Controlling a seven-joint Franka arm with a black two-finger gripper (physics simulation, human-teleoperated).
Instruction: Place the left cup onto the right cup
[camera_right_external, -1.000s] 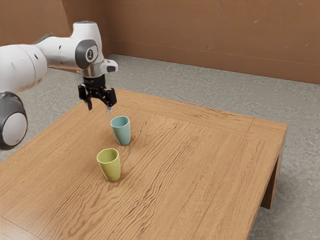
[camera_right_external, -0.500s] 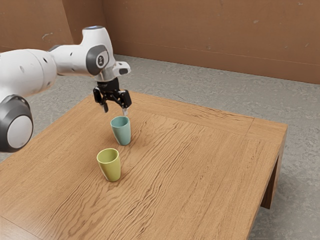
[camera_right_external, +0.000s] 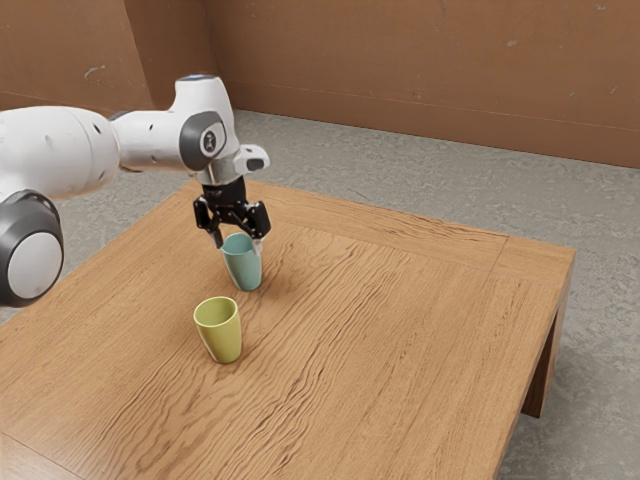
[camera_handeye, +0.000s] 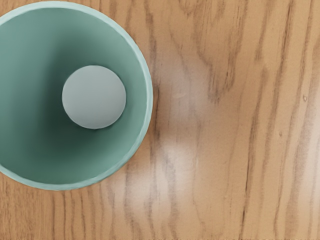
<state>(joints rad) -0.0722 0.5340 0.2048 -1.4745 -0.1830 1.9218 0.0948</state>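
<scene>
teal cup (camera_right_external: 243, 266): upright on the counter (camera_right_external: 400, 330), open mouth up, toward the far side. the wrist view looks straight down into it (camera_handeye: 94, 96), pale round base visible, bare wood grain of the counter (camera_handeye: 225, 125) beside it.
green cup (camera_right_external: 219, 328): upright, near the teal cup, on the nearer side, not touching it.
hand (camera_right_external: 239, 240): directly over the teal cup's rim, fingers apart, one at each side of the rim, nothing clamped.

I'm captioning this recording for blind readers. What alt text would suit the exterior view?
A white robot arm reaches in from the exterior view's left and holds its open black gripper right at the rim of an upright teal cup on a wooden table. An upright yellow-green cup stands apart from it, nearer the camera.
</scene>
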